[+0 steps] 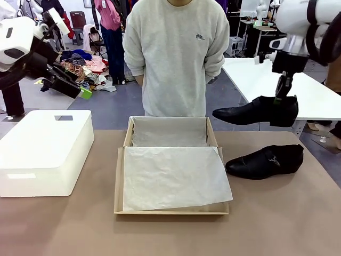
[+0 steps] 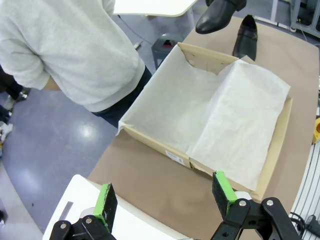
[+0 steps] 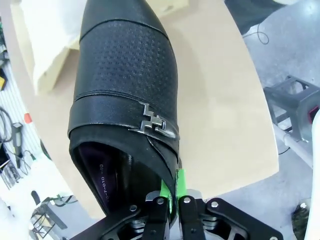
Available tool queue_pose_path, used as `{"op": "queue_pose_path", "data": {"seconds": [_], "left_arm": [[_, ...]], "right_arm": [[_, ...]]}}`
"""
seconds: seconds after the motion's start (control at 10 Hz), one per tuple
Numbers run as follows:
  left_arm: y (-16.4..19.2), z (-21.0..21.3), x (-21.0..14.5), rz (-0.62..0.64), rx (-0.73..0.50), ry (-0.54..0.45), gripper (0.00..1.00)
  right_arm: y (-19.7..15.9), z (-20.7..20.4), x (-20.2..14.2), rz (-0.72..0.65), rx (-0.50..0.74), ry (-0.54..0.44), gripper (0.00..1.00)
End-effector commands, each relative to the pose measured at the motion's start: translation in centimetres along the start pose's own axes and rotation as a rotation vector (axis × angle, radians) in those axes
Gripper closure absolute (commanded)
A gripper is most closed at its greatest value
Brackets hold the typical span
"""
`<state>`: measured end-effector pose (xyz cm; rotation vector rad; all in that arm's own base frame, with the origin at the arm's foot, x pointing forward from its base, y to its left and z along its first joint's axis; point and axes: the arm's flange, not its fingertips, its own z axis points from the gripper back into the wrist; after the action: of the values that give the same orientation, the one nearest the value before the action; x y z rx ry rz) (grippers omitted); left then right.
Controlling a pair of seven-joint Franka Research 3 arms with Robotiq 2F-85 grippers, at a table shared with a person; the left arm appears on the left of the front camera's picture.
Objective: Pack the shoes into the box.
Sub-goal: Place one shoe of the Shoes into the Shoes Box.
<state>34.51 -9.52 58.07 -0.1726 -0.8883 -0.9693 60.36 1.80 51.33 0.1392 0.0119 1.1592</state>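
Brown table surface (image 1: 277, 229) carries the box (image 1: 118, 184) at centre, open and lined with white tissue paper (image 1: 173, 178); no shoe lies inside it. A person (image 1: 176, 58) stands at 12 o'clock of the box, and a white plastic box (image 1: 45, 152) sits at 9 o'clock.

Right gripper (image 1: 278, 99) is clamped on the heel collar of the lifted shoe (image 1: 250, 113). The right wrist view confirms the pads pinching the leather rim behind the buckle. This shoe hangs clear of the table at about 2 o'clock of the box, toe pointing towards it and roughly level. The second shoe (image 1: 265, 161) rests on the table at 3 o'clock, just beside the box wall, directly below the gripper.

Left gripper (image 1: 74, 85) is raised at 10 o'clock, jaws spread wide and empty.

Assessment: the step in hand is carrying the lifted shoe over the box. It should travel towards 9 o'clock, clear the near wall, and descend sole-first onto the tissue. It should be set against one side so that room remains for its mate. The thin rim grip may let the toe swing, so slow travel is advised
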Motion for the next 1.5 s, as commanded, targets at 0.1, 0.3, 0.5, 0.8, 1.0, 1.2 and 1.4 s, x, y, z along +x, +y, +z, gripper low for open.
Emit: {"op": "queue_pose_path", "data": {"seconds": [0.1, 0.3, 0.5, 0.8, 1.0, 1.2, 1.4], "left_arm": [[0.1, -0.2, 0.0, -0.005, 0.001, -0.015, 0.0], [0.1, -0.2, 0.0, -0.005, 0.001, -0.015, 0.0], [0.1, -0.2, 0.0, -0.005, 0.001, -0.015, 0.0], [0.1, -0.2, 0.0, -0.005, 0.001, -0.015, 0.0], [0.1, -0.2, 0.0, -0.005, 0.001, -0.015, 0.0], [0.1, -0.2, 0.0, -0.005, 0.001, -0.015, 0.0], [0.1, -0.2, 0.0, -0.005, 0.001, -0.015, 0.0]], "right_arm": [[2.5, 2.1, 4.2, 0.024, -0.035, 0.025, 1.0], [3.9, 2.5, 7.6, 0.06, -0.046, 0.045, 1.0], [4.5, 2.5, 10.0, 0.08, -0.045, 0.059, 1.0], [4.8, 2.6, 11.0, 0.109, -0.024, 0.031, 1.0], [5.3, 1.4, 10.7, 0.121, -0.032, 0.032, 1.0], [5.3, 1.4, 10.7, 0.121, -0.032, 0.032, 1.0], [5.3, 0.7, 11.4, 0.084, -0.021, -0.006, 1.0]]}}
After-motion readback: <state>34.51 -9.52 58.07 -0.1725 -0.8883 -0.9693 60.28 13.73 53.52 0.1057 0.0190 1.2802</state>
